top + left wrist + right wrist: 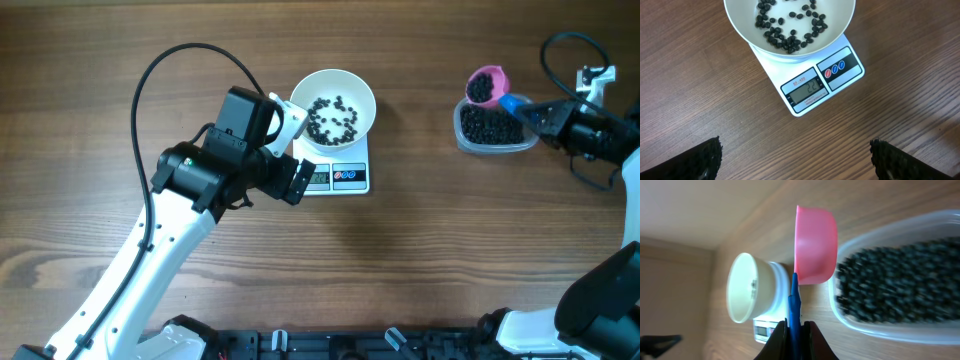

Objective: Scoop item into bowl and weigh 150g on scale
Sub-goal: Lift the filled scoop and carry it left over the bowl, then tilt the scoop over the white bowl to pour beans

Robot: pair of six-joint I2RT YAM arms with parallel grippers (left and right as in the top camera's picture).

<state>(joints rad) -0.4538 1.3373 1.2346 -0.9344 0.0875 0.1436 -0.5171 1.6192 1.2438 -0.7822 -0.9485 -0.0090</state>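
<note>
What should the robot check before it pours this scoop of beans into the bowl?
1. The bowl sits on the scale: ok.
2. The right gripper is shut on the scoop by its blue handle: ok.
3. The scoop holds beans: ok.
4. The left gripper is open, holding nothing: ok.
5. The display shows the target weight: not ok, only two digits show.

A brown wood-grain table (420, 260) lies under soft, even light, with a pale beige backdrop (685, 210) beyond its edge.
</note>
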